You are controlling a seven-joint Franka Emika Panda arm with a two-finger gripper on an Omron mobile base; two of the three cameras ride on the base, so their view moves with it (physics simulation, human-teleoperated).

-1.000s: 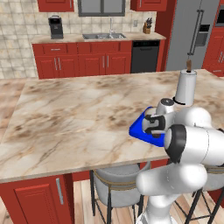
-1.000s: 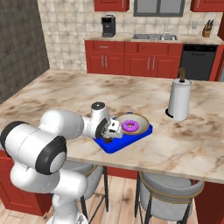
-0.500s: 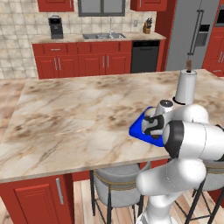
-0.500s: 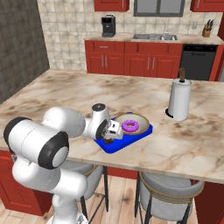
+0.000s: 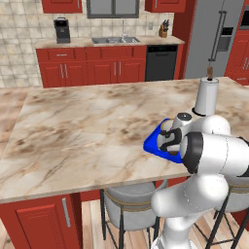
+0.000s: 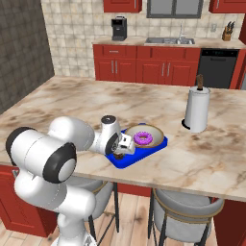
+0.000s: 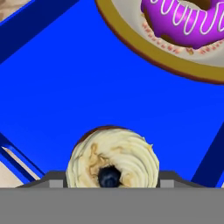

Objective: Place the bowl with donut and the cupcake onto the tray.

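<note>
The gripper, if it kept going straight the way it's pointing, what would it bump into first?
Probably the cupcake. It sits right between the gripper's fingers, over the blue tray. Whether it already touches is unclear.

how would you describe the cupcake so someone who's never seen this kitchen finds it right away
Look at the marble island counter and find the bright blue tray near its front edge, beside the white paper towel roll. On the tray sits a tan bowl holding a purple-frosted donut. The cupcake stands on the tray floor beside that bowl, right at the gripper: swirled cream frosting with a dark berry on top.
</note>
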